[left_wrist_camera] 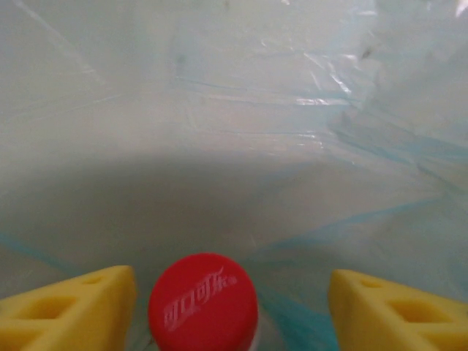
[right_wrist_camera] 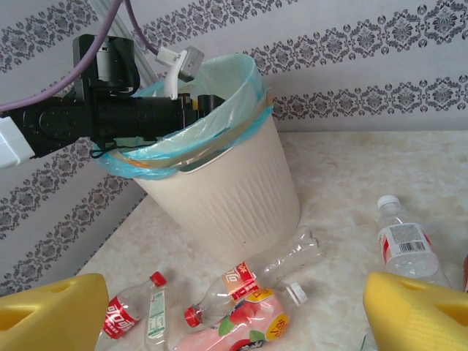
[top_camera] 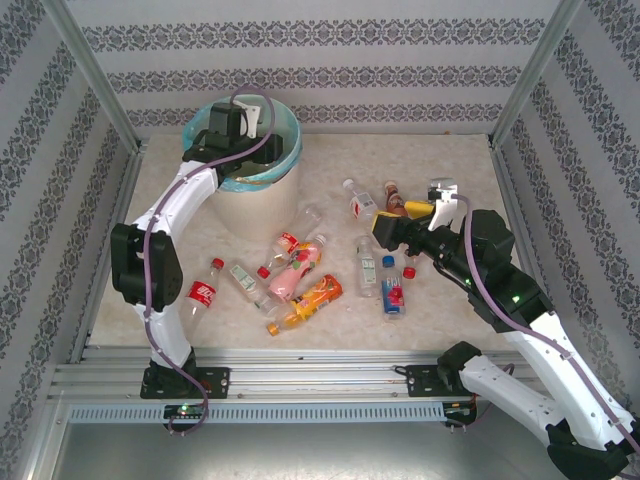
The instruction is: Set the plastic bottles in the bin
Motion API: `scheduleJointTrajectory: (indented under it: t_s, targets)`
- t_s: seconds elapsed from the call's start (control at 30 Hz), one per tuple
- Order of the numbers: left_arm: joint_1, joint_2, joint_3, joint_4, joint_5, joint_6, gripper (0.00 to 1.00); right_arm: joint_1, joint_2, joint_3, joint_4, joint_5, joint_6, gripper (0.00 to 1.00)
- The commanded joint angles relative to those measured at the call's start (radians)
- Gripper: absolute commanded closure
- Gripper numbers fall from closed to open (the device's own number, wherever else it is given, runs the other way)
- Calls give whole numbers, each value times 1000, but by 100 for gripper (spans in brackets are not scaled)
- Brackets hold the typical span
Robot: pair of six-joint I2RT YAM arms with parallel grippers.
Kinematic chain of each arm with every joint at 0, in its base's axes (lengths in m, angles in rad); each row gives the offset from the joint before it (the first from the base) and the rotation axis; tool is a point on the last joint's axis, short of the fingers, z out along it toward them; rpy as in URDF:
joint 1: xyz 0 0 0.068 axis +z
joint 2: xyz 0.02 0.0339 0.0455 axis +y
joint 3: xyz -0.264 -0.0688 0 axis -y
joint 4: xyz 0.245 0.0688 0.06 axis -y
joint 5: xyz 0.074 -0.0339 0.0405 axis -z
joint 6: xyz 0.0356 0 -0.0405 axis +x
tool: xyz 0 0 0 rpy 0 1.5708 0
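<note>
Left arm (top_camera: 170, 215) over the bin (top_camera: 262, 200)
Plastic bottles (top_camera: 300, 275) lie scattered on the desk (top_camera: 460, 170); the right tool (top_camera: 400, 215) hovers well above the right-hand ones.

I'm looking into a staged robot test cell, not a lived-in room. Wallpaper-patterned panels (top_camera: 320, 65) box in three sides, held up by bare aluminium posts (top_camera: 88, 75). The marble-look tabletop (top_camera: 470, 165) ends at a slotted aluminium rail (top_camera: 320, 378). The left arm base (top_camera: 182, 382) and right arm base (top_camera: 450, 378) are bolted to that rail.
</note>
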Motion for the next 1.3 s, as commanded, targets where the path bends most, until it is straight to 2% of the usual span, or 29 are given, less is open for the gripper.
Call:
scheduleJointTrajectory:
  t_s: [0.0,0.27,0.37,0.6,0.83,1.07,1.27]
  targets:
    - [3,3,23,-16,7,-18,22,16,-6,-6,-1,7,-18,10]
    - [3,-62,51,-10,24,-26,12,18,-2,1,4,12,-19,10]
    - [2,-99,49,9,23,-32,1,19,3,2,8,8,-17,10]
    - [4,-168,75,28,19,-37,0,27,17,12,8,5,-8,11]
    - [4,-255,79,35,-16,-13,0,38,64,59,-54,56,5,12]
    - [6,-386,71,9,-75,33,1,70,193,150,-174,141,19,14]
    - [5,-502,63,-85,-90,84,2,69,366,278,-357,226,7,14]
